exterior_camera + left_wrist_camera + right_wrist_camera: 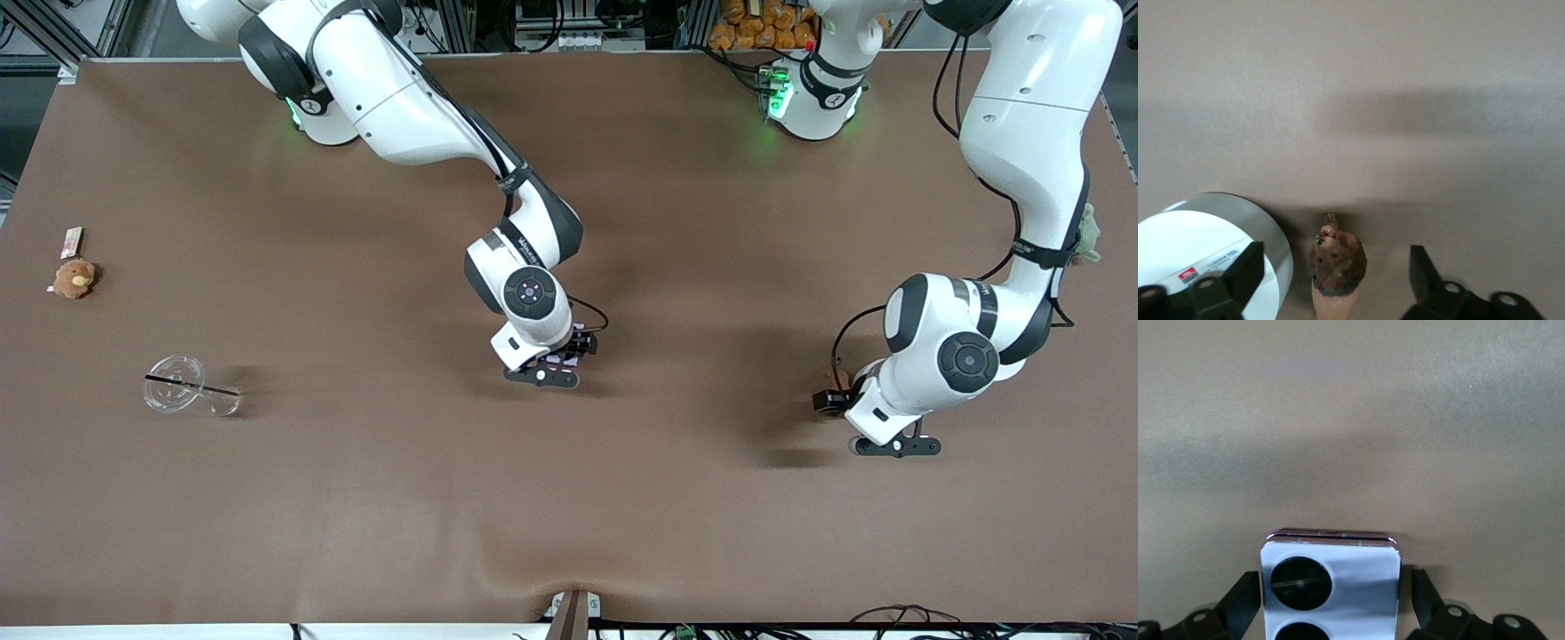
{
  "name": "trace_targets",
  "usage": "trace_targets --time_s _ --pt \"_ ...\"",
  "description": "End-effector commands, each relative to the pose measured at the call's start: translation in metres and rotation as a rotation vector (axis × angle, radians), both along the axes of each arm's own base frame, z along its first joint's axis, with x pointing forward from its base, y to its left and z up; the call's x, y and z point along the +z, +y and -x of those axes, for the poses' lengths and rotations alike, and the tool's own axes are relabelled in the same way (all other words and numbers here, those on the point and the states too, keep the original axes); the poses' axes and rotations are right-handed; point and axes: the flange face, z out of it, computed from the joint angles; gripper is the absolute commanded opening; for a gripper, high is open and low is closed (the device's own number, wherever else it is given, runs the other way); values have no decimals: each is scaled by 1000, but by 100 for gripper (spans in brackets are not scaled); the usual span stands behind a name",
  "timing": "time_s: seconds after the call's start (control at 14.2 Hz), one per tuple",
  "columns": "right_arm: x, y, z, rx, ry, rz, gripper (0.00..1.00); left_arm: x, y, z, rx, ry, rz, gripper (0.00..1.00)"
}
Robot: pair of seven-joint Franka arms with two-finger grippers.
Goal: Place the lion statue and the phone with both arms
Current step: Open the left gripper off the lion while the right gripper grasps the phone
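- Brown matte table (569,533) under everything, a bit wrinkled along the edge closest to the front camera.
- Left gripper (896,446) down low toward the left arm's end, jaws spread wide, gripping nothing.
- Lion statue (1338,263) standing upright on the table right between them, clear gaps on both sides. Probably already set down, so likely nothing left there but lifting straight up without clipping it.
- Clear cup (182,384) tipped on its side toward the right arm's end, well apart from both grippers.
- Right gripper (544,375) low over the table's middle, straddling the phone (1331,587), black camera circles facing the wrist camera. Jaws open, not clamped. Low height fits reaching down to grasp it.
- Farthest: round brown plush (75,278) with a small white-red card (71,241) just beside it, uninvolved.
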Motion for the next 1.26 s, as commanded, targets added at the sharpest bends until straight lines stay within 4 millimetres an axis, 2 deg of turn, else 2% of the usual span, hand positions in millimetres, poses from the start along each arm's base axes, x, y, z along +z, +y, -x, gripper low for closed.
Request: trace_targets --time_s 0.0,0.07,0.14,0.21,0.28,0.35,0.49,0.63,0.84,0.98,1.05,1.12,1.19 --pt "-2 15 3 -16 -40 -10 100 48 -15 2 -34 -56 -18 100" --pt "-7 13 5 -11 -42 -4 100 67 -23 3 -42 -63 -14 100" --pt "-6 14 5 8 -56 4 55 94 -25 2 -41 -85 -18 100" --pt "-6 14 6 15 -61 10 20 120 -26 1 -41 -97 -28 100" --pt "-4 14 6 15 -64 9 11 148 -24 -1 -39 -106 -37 100" --pt "-1 14 4 17 -66 6 10 175 -29 -1 -47 -108 -41 100" --pt "27 -6 -17 -6 -79 -5 11 235 -33 2 -40 -87 -61 100" --pt "57 -49 -50 -12 -68 -3 12 269 -22 8 -15 -24 -80 100" --pt "105 -135 -100 -45 -52 -5 16 312 -20 26 20 17 -27 100" --pt "128 -186 -120 14 -47 -1 19 352 0 38 61 -33 13 100" --pt "134 -222 -129 19 -14 6 21 364 11 43 79 -43 40 100" --pt "134 -258 -135 36 29 10 21 388 11 57 80 -68 50 100" --pt "132 -291 -139 76 65 9 21 402 7 73 65 -80 32 100"
